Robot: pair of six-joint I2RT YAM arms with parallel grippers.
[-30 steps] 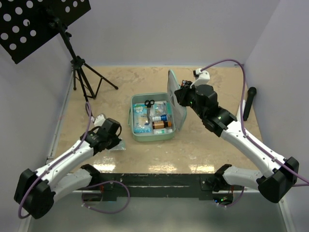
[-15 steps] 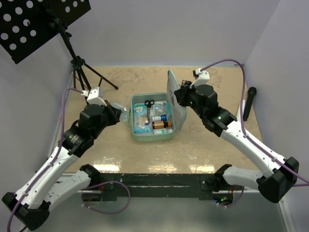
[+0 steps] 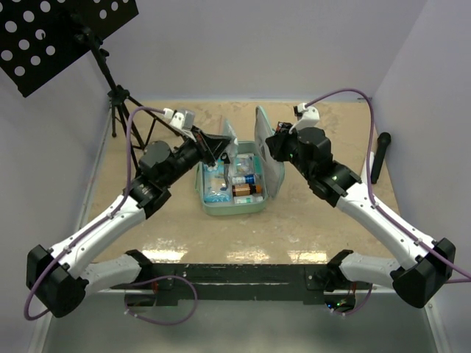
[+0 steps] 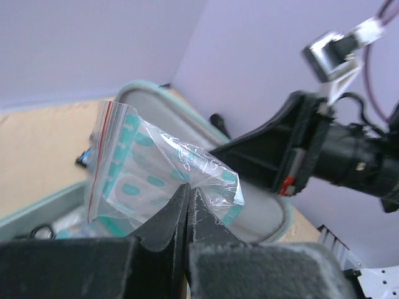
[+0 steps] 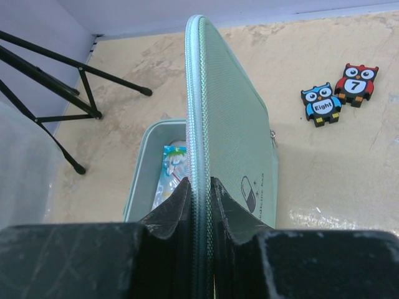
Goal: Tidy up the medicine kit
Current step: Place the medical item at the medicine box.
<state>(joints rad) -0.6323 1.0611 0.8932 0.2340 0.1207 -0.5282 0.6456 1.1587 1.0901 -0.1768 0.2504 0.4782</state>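
Medicine kit (image 3: 232, 207) lies open at the centre of the desk (image 3: 294, 228), with an arm on each side.
Top view: the lid (image 3: 266, 158) stands upright on the tray's right edge, and the right fingers (image 3: 274, 143) are clamped on its upper rim. The left fingers (image 3: 221, 145) hover over the tray's upper left, pinching a plastic bag (image 3: 229, 140). Left wrist view: the fingers are closed tight on the clear, teal-printed bag mid-frame, with the grey-lined lid behind it. Right wrist view: the fingers grip the lid's zip edge, and two owl tiles (image 5: 323, 104) lie on the desk at upper right.
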